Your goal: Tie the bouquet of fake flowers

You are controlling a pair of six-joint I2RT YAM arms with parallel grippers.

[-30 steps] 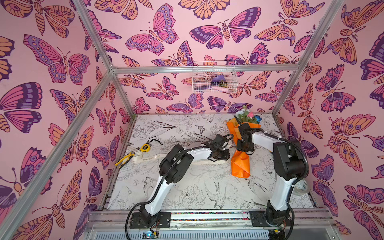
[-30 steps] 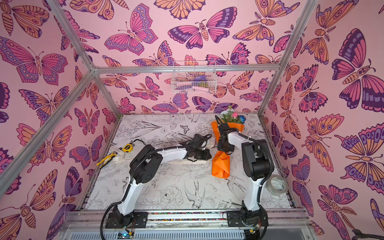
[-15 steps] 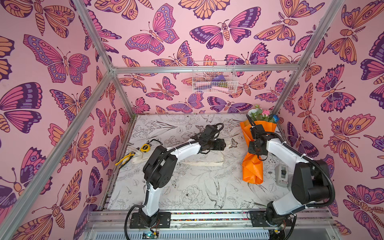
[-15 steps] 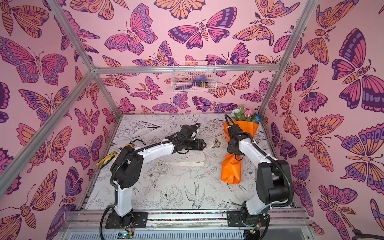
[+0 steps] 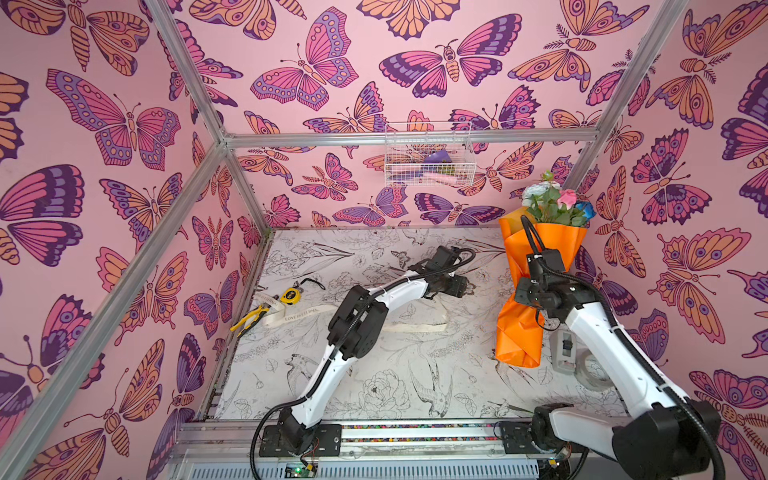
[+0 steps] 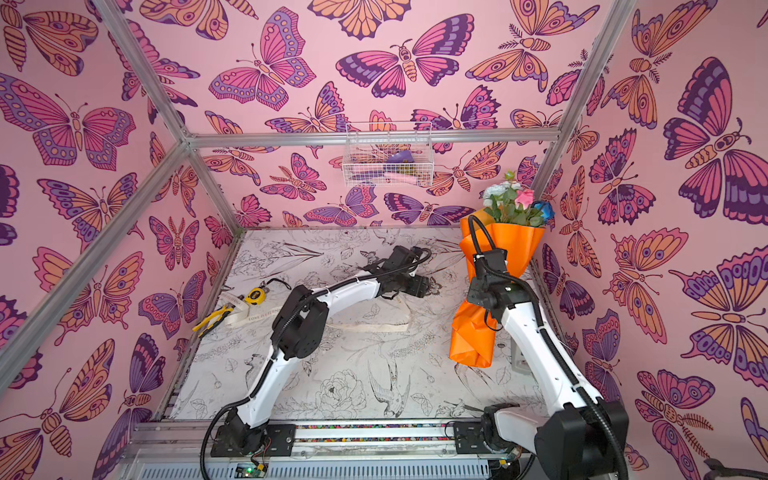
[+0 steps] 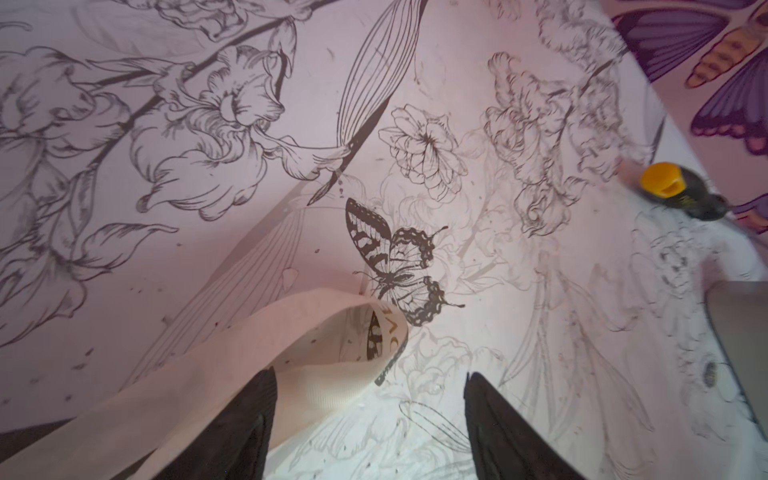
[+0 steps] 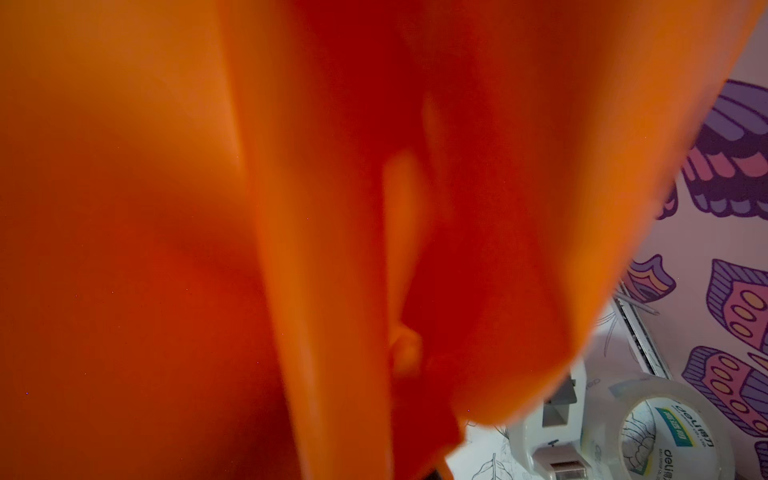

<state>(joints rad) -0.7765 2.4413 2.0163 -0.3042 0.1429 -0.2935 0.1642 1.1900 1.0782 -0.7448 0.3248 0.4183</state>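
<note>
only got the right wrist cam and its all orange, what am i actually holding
observer: the right gripper is shut on the bouquet of fake flowers, pinching the orange wrap at its narrow waist, blooms pointing up.
operator: wheres the ribbon
observer: the cream ribbon lies on the table, apart from the bouquet, running from the yellow pliers toward the middle.
operator: left gripper got it
observer: no, the left gripper is open; the ribbon's curled end lies against one finger, unclamped.
</note>
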